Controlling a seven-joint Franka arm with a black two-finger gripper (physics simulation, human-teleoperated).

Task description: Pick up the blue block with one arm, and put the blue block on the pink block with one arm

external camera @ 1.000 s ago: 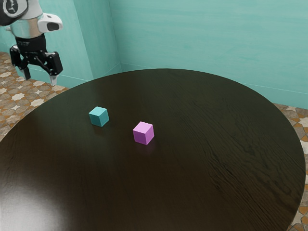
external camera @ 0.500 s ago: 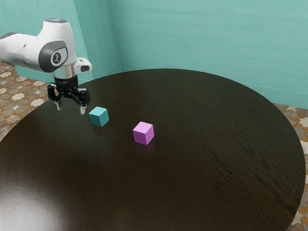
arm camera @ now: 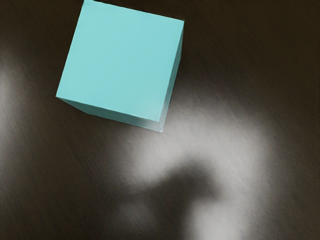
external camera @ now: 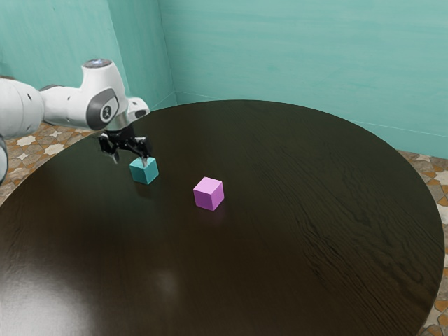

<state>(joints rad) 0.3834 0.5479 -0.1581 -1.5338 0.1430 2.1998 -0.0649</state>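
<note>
The blue block [external camera: 144, 169], really a teal cube, rests on the dark round table [external camera: 294, 210] toward the exterior view's left. My gripper [external camera: 129, 158] hangs open just above and slightly left of it, one fingertip near the cube's top, not gripping it. The pink block [external camera: 208, 193] stands on the table a short way to the right of the blue one. In the wrist view the blue block [arm camera: 120, 65] lies close below my hand on the dark tabletop [arm camera: 250, 75], with the hand's shadow beside it.
The white arm [external camera: 63, 105] reaches in from the exterior view's left over the table's edge. Teal walls stand behind, and a patterned tile floor [external camera: 28, 143] shows beyond the table rim. Wide bare tabletop spreads right of the blocks.
My gripper has come down and to the right, from high at the upper left to just over the blue block. Both blocks have stayed where they were.
</note>
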